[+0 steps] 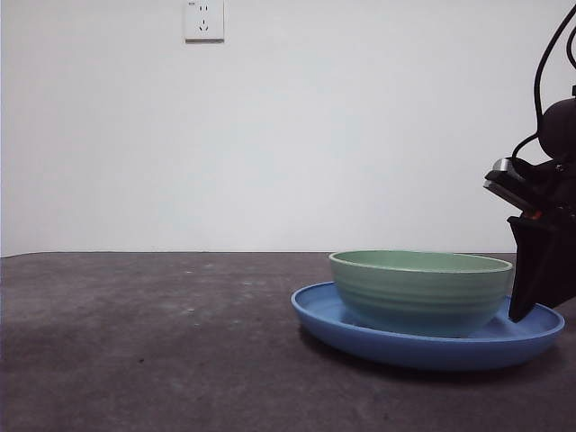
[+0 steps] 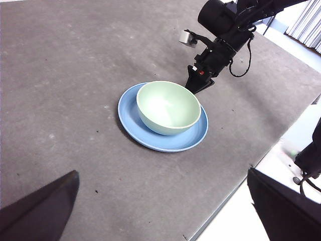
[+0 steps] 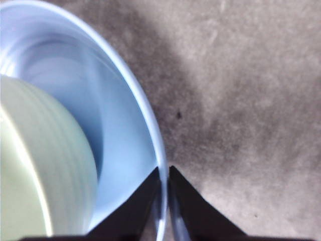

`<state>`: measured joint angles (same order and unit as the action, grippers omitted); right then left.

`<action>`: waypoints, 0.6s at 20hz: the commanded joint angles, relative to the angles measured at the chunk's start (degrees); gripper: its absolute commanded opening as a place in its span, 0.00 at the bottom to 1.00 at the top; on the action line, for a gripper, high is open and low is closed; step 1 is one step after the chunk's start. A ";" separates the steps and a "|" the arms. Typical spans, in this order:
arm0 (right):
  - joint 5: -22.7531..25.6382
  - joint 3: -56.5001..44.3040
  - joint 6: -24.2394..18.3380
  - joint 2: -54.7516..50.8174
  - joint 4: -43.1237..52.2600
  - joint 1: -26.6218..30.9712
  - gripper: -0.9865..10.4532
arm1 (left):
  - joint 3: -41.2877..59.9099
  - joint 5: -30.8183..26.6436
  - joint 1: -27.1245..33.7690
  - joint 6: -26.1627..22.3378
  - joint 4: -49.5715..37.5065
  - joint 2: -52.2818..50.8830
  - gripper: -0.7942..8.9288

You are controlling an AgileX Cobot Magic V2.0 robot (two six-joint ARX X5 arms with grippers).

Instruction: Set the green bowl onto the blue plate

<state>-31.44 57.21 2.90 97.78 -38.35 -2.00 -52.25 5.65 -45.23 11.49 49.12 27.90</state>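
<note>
The green bowl (image 1: 421,290) sits upright inside the blue plate (image 1: 378,335) on the right part of the table; the left wrist view shows the green bowl (image 2: 168,106) resting in the blue plate (image 2: 131,118). My right gripper (image 3: 163,173) grips the plate's rim (image 3: 150,135) on the side away from the bowl (image 3: 40,165). Its jaws are shut to a thin slit with the rim held between them. In the front view the right gripper (image 1: 522,315) comes in from the right edge. My left gripper (image 2: 163,213) stands open well back from the plate, holding nothing.
Dark grey tabletop (image 1: 162,342) stretches left of the plate. A wall socket (image 1: 204,20) sits high on the white wall. The table's edge (image 2: 235,191) runs close to the left gripper, with a pale floor beyond it.
</note>
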 commanded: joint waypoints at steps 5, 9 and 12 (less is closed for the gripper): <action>-0.09 7.98 4.28 1.09 -2.10 -3.21 0.09 | -0.63 -0.33 -0.48 -0.48 -0.72 0.13 0.72; -0.02 8.96 7.93 1.09 0.79 -9.33 0.10 | -0.63 -0.33 -0.48 -0.48 -0.74 0.13 0.72; 0.00 8.96 11.65 1.11 4.42 -14.25 0.09 | -0.61 -0.33 -0.48 -0.48 -0.85 0.13 0.72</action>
<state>-30.72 65.01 12.16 97.86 -34.39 -15.94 -52.25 5.65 -45.23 11.49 49.08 27.90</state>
